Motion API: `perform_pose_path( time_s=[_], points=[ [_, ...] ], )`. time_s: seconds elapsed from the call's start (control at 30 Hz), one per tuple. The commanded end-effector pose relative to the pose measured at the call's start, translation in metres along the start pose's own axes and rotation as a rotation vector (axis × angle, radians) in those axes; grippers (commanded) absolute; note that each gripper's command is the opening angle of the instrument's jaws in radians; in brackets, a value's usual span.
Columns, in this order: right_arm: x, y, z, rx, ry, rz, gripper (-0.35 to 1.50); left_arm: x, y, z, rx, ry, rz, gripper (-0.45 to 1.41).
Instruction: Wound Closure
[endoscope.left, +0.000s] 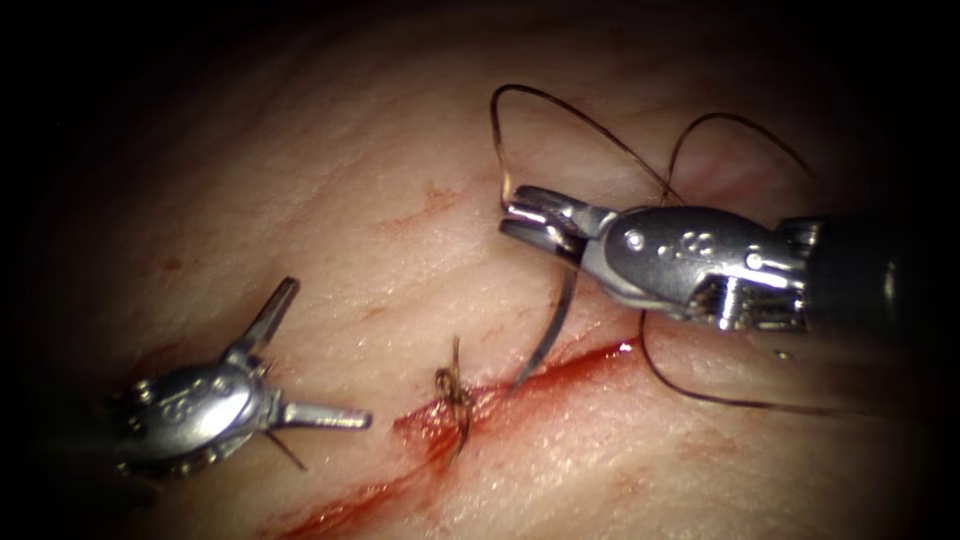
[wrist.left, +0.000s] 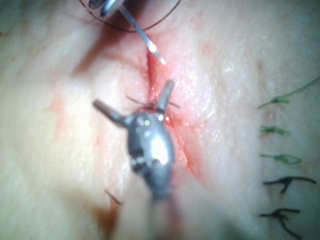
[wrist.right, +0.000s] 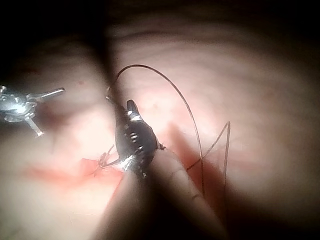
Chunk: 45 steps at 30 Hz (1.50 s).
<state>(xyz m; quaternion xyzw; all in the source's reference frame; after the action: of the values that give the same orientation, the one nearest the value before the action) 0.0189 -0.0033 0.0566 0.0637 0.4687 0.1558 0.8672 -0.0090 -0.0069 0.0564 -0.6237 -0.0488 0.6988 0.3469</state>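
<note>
Tissue (endoscope.left: 300, 180) with red-stained cut (endoscope.left: 520, 385) and knot (endoscope.left: 455, 392) was recorded; the right tool (endoscope.left: 525, 220), jaws closed on the needle (endoscope.left: 548, 345) near its swaged end, tip held just outside the cut, thread (endoscope.left: 580, 120) looped behind; the left tool (endoscope.left: 320, 355), spread wide, empty, alongside.

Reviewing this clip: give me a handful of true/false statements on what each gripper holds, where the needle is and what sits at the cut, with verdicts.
1. The right gripper holds the needle. True: it grips the needle at its upper end, by the thread.
2. The left gripper is shut on the thread. False: its jaws are spread wide and hold nothing.
3. The needle's tip points down at the cut, to the right of the knot. True.
4. No stitch is in the cut yet. False: a knot with short ends sits on it.
5. The thread loops over the tissue above the right gripper. True.
</note>
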Motion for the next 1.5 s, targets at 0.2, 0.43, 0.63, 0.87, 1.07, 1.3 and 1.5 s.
perform_pose_path(
  time_s=[0.2, 0.43, 0.63, 0.87, 1.07, 1.3, 1.5],
  points=[
    [-0.0044, 0.0035, -0.003, 0.29, 0.237, -0.015, -0.35, -0.004, 0.0025, 0.0041, -0.199, -0.077, 0.014, 1.13],
    [-0.0056, -0.0004, -0.0061, 0.336, 0.296, 0.165, -0.35, -0.0033, -0.001, 0.0066, -0.362, -0.21, 0.057, 1.11],
    [-0.0058, -0.0014, -0.007, 0.323, 0.284, 0.202, -0.35, -0.0023, -0.0043, 0.0065, -0.356, -0.246, 0.074, 1.11],
    [-0.006, -0.0013, -0.0067, 0.299, 0.282, 0.209, -0.35, -0.0031, -0.0061, 0.005, -0.33, -0.254, 0.089, 1.11],
    [-0.0061, -0.0012, -0.0066, 0.294, 0.284, 0.209, -0.35, -0.0031, -0.0059, 0.0049, -0.33, -0.257, 0.089, 1.11],
    [-0.0056, -0.001, -0.006, 0.277, 0.314, 0.216, -0.35, -0.0033, -0.0058, 0.0043, -0.334, -0.258, 0.092, 1.11],
    [-0.0049, -0.0008, -0.0054, 0.28, 0.316, 0.227, -0.35, -0.0034, -0.0059, 0.0037, -0.327, -0.26, 0.095, 1.11]
  ],
)
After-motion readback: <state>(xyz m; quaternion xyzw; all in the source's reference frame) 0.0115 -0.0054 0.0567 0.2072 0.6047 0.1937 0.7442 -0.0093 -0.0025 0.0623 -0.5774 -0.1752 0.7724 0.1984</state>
